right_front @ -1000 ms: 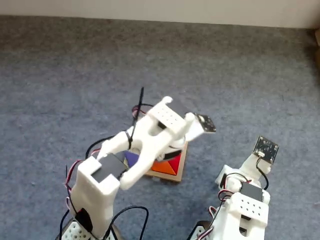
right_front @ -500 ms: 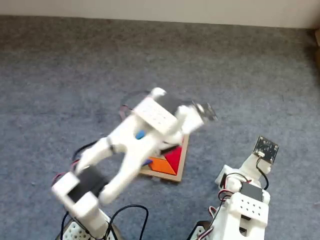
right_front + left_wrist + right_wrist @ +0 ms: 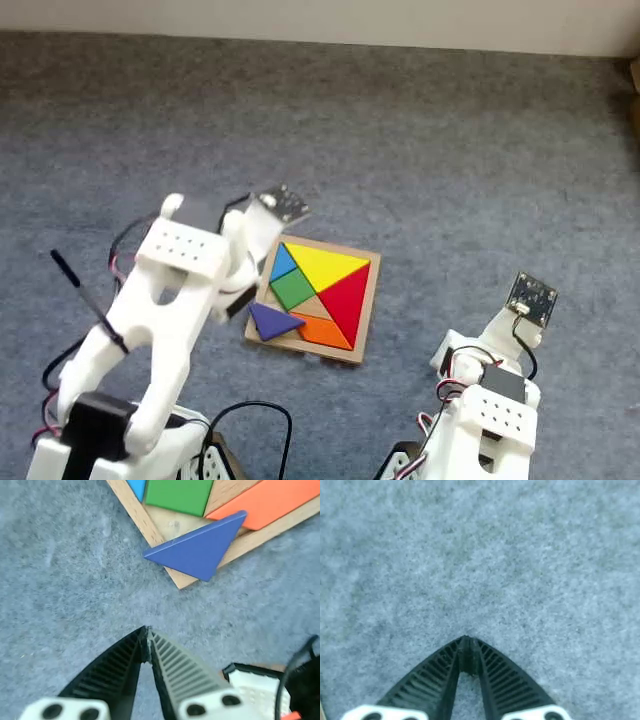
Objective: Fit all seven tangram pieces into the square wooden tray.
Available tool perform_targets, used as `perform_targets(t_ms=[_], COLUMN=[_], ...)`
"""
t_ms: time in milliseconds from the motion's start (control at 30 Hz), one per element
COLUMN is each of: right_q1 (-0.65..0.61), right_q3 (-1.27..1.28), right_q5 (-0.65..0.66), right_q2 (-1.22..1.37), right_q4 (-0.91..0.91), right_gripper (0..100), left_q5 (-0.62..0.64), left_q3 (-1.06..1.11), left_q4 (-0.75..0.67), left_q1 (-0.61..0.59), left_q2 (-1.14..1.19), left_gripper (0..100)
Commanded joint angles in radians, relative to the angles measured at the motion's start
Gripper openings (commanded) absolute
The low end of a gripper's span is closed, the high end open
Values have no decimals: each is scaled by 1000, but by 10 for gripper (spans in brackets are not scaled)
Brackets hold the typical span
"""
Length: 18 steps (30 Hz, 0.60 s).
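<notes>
My left gripper (image 3: 147, 634), fingers together, points at the blue triangle (image 3: 197, 550) lying askew across the tray (image 3: 134, 510) corner; my right gripper (image 3: 466, 645), also closed, is farther

You are working under soft, even light from above: the wooden tray (image 3: 369, 305) is throwing only a thin shadow along its lower edge at centre frame, and the blue triangle (image 3: 200, 550) is laying a faint one on the table (image 3: 480, 150).
</notes>
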Motion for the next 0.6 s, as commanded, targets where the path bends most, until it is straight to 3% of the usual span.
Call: perform_targets(t_ms=[0, 367, 567], right_q1=[27, 27, 24], right_q3=[2, 4, 4], right_q5=[12, 12, 12], right_q2=[2, 2, 2], right_q4=[-2, -2, -2], right_gripper=[6, 6, 6], left_q5=[8, 107, 109], left_q3=[165, 288, 314], left_q4=[-189, -453, -493], left_q1=[-38, -48, 21], left_q2=[-71, -70, -70], left_gripper=[6, 8, 7])
